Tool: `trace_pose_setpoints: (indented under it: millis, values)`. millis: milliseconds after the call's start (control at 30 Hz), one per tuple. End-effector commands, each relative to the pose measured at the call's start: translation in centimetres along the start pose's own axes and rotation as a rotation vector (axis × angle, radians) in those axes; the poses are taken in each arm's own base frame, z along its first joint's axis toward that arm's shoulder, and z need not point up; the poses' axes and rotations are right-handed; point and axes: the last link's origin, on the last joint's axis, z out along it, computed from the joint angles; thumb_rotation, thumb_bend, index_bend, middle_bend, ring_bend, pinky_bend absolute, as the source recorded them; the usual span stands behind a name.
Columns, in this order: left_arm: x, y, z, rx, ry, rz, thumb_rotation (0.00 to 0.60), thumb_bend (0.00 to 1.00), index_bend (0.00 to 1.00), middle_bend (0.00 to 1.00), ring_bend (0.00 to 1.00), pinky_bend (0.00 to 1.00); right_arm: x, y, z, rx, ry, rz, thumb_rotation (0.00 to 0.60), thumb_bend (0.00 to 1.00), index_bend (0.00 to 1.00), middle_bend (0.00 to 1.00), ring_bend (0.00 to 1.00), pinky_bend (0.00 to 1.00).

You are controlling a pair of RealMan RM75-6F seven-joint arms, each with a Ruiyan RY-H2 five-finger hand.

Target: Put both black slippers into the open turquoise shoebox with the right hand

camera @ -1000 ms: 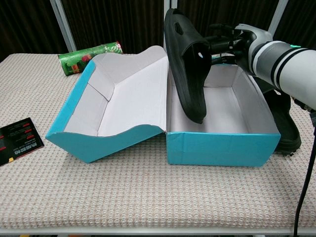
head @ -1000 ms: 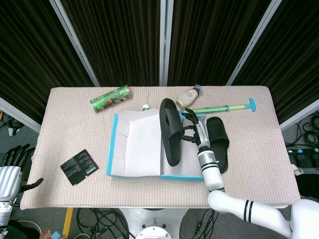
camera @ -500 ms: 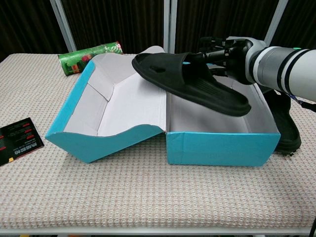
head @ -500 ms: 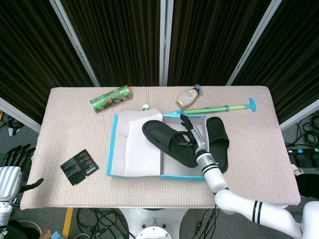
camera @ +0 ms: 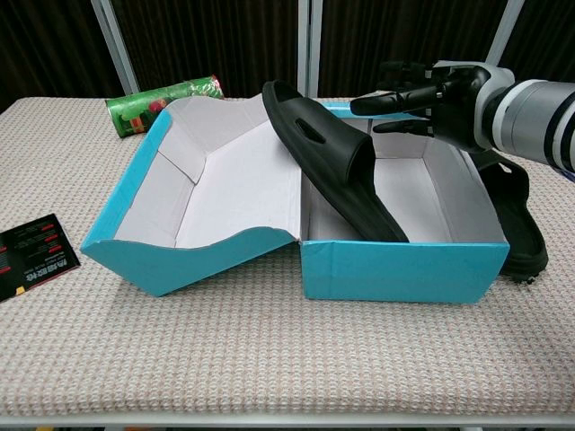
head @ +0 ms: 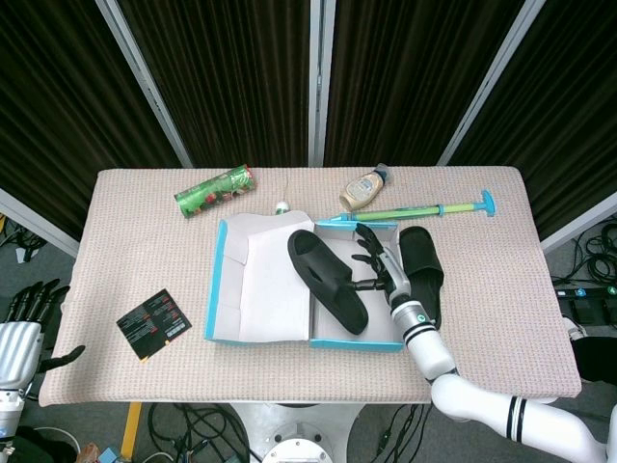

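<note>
Slipper one leans inside the shoebox, toe over its lid-side edge; right hand hovers with fingers released. Next: move back to slipper one in the box.

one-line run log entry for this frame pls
right hand: open, over shoebox | first slipper: propped in box, tip over lid hinge | second slipper: on table, right of box | left hand: idle off table
</note>
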Motion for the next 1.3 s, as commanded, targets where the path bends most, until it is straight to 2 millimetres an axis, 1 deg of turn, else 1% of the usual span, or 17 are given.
trace_pose_setpoints:
  millis: [33,100,133,233,267,333,400,567,633,700,833,933,1067,1233,1300]
  values:
    - [0.0,-0.1,0.0,0.002,-0.002,0.000,0.600,0.06,0.14,0.06,0.02,0.09,0.9,-0.6,-0.6,0.067,0.011,-0.199,0.600,0.00,0.00,0.00,0.00,0.16]
    - [0.0,-0.1,0.0,0.003,-0.003,0.003,0.600,0.06,0.14,0.06,0.02,0.09,1.4,-1.1,-0.9,0.112,-0.010,-0.399,0.600,0.00,0.00,0.00,0.00,0.16]
    - [0.1,-0.1,0.0,0.003,-0.003,0.005,0.600,0.06,0.14,0.06,0.02,0.09,1.7,-1.5,-1.0,0.143,-0.019,-0.544,0.600,0.00,0.00,0.00,0.00,0.16]
    - [0.2,-0.1,-0.1,0.004,0.002,0.004,0.600,0.06,0.14,0.06,0.02,0.09,2.5,-2.8,-1.3,0.223,-0.025,-0.865,0.600,0.00,0.00,0.00,0.00,0.15]
    - [0.2,-0.1,-0.1,0.005,0.003,0.004,0.600,0.06,0.14,0.06,0.02,0.09,2.6,-3.1,-1.4,0.239,-0.032,-0.945,0.600,0.00,0.00,0.00,0.00,0.15]
    - [0.3,0.0,-0.1,0.006,0.002,0.006,0.600,0.06,0.14,0.06,0.02,0.09,2.9,-3.6,-1.6,0.263,-0.071,-1.098,0.600,0.00,0.00,0.00,0.00,0.14]
    - [0.3,0.1,-0.1,0.004,0.000,0.009,0.600,0.06,0.14,0.06,0.02,0.09,2.8,-4.2,-1.6,0.282,-0.113,-1.200,0.600,0.00,0.00,0.00,0.00,0.13]
    - [0.6,0.4,-0.1,-0.002,0.004,0.016,0.600,0.06,0.14,0.06,0.02,0.09,2.2,-5.2,-0.5,0.352,-0.181,-1.457,0.600,0.00,0.00,0.00,0.00,0.09]
    - [0.7,0.5,-0.1,-0.001,0.005,0.018,0.600,0.06,0.14,0.06,0.02,0.09,1.7,-5.2,0.2,0.369,-0.199,-1.513,0.600,0.00,0.00,0.00,0.00,0.08]
    - [0.7,0.5,-0.2,0.002,0.003,0.019,0.600,0.06,0.14,0.06,0.02,0.09,1.3,-5.0,0.8,0.371,-0.215,-1.532,0.600,0.00,0.00,0.00,0.00,0.08]
    - [0.7,0.5,-0.2,0.010,-0.006,0.019,0.600,0.06,0.14,0.06,0.02,0.09,0.4,-4.4,2.4,0.371,-0.227,-1.542,0.600,0.00,0.00,0.01,0.00,0.08]
    - [0.8,0.4,-0.3,0.013,-0.009,0.021,0.600,0.06,0.14,0.06,0.02,0.09,-0.4,-4.2,3.4,0.374,-0.232,-1.528,0.600,0.00,0.00,0.03,0.00,0.08]
    - [0.9,0.4,-0.3,0.018,-0.006,0.021,0.600,0.06,0.14,0.06,0.02,0.09,-1.3,-4.3,4.2,0.391,-0.238,-1.524,0.600,0.00,0.00,0.06,0.00,0.08]
    - [0.8,0.4,-0.3,0.019,-0.010,0.022,0.600,0.06,0.14,0.06,0.02,0.09,-2.0,-3.9,5.0,0.388,-0.249,-1.519,0.600,0.00,0.00,0.08,0.00,0.08]
    - [0.9,0.4,-0.3,0.018,-0.009,0.021,0.600,0.06,0.14,0.06,0.02,0.09,-2.3,-3.7,5.3,0.380,-0.256,-1.511,0.600,0.00,0.03,0.09,0.00,0.08]
